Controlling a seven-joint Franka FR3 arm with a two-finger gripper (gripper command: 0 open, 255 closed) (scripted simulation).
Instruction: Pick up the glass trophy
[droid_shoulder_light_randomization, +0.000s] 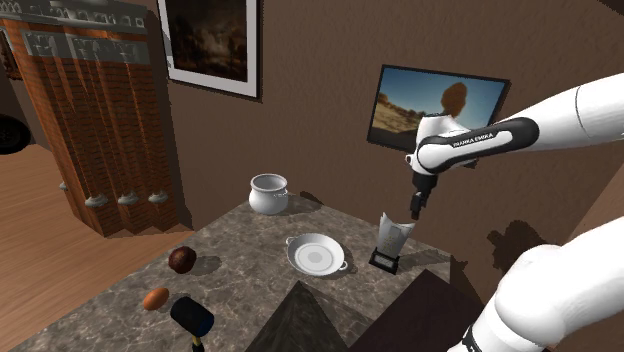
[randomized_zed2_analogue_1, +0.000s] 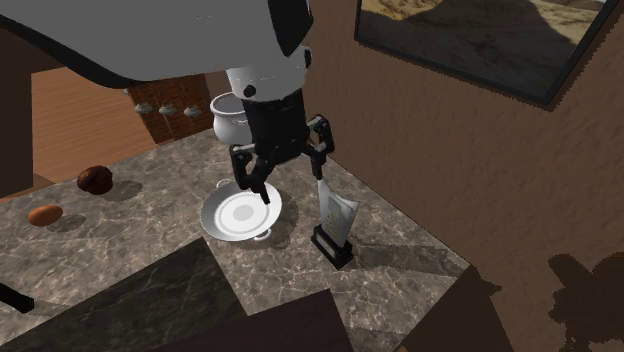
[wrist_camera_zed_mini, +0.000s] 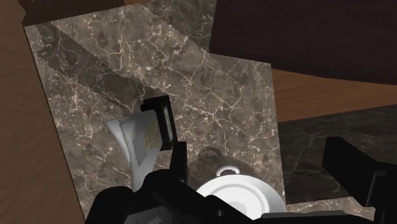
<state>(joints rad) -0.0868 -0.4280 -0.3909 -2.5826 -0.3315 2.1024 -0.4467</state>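
Shoulder view: high, well back, looks down across the marble worktop (droid_shoulder_light_randomization: 240, 250) toward the brown wall (droid_shoulder_light_randomization: 320, 130). Second exterior view: close in, above the worktop, facing along the wall. Wrist view: nearest, looks steeply down. All share the trophy (droid_shoulder_light_randomization: 392, 238) and white bowl (droid_shoulder_light_randomization: 317, 254).

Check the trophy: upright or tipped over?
Upright. The trophy stands on its black base on the marble tabletop, pale blade pointing up, in both exterior views.
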